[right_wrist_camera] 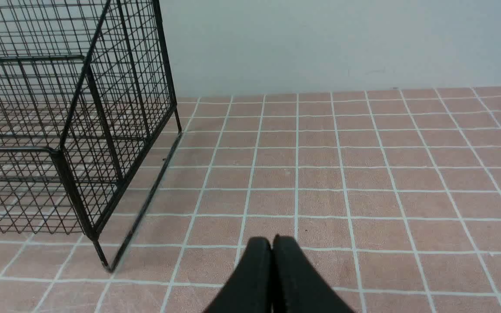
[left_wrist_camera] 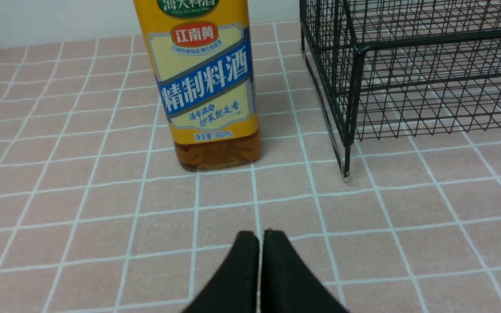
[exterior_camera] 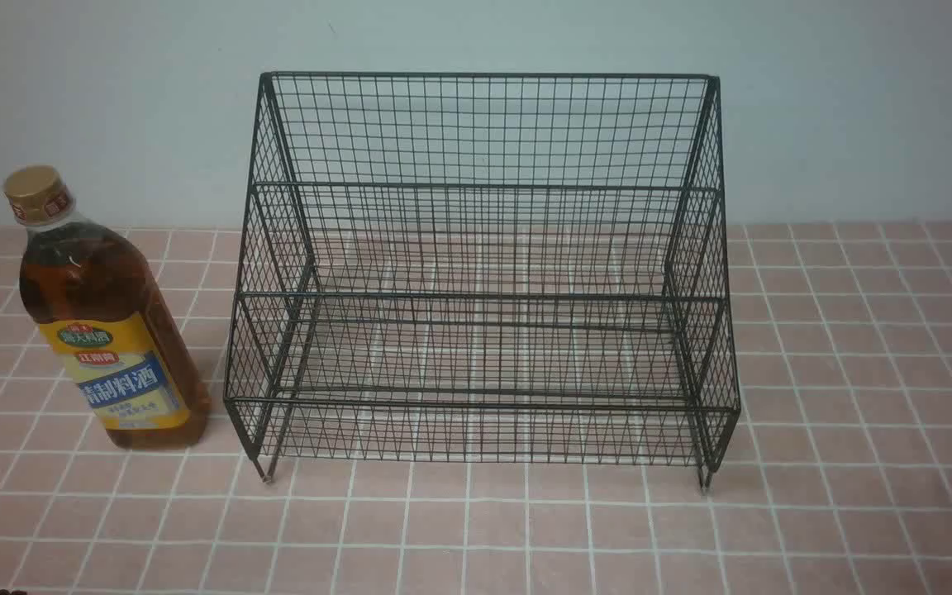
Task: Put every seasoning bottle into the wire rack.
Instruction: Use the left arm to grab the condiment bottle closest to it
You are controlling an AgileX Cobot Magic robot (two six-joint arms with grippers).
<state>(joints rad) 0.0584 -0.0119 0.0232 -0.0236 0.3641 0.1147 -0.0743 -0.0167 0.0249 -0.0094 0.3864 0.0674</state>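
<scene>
Seasoning bottle (exterior_camera: 104, 322) upright on the pink tiled tabletop (exterior_camera: 856, 372), on the robot's left, just beside the left front corner of the wire rack (exterior_camera: 484, 402) but apart from it, with a narrow strip of tiles between the two. Outside the rack, on neither tier. Base flat on the tiles, as seen from the left wrist. Gold cap screwed on; amber liquid up to the shoulder; yellow label with its blue band of white characters turned toward the robot.

Wire rack in the middle of the tabletop, standing on short feet, tall back toward the pale wall (exterior_camera: 112, 83), two stepped tiers open toward the robot, sloping mesh sides at left and right. Much wider than the bottle, and reaching higher in the front view.

Left gripper (left_wrist_camera: 260, 243) closed, black jaws pressed together tip to tip with nothing between them, low over the tiles, aimed at the foot of the bottle and well short of it, the rack's left front foot off to one side. Right gripper (right_wrist_camera: 272, 245) likewise closed and holding nothing, jaws touching at the tips, over the tiles on the rack's right, near its right front foot but clear of the mesh
</scene>
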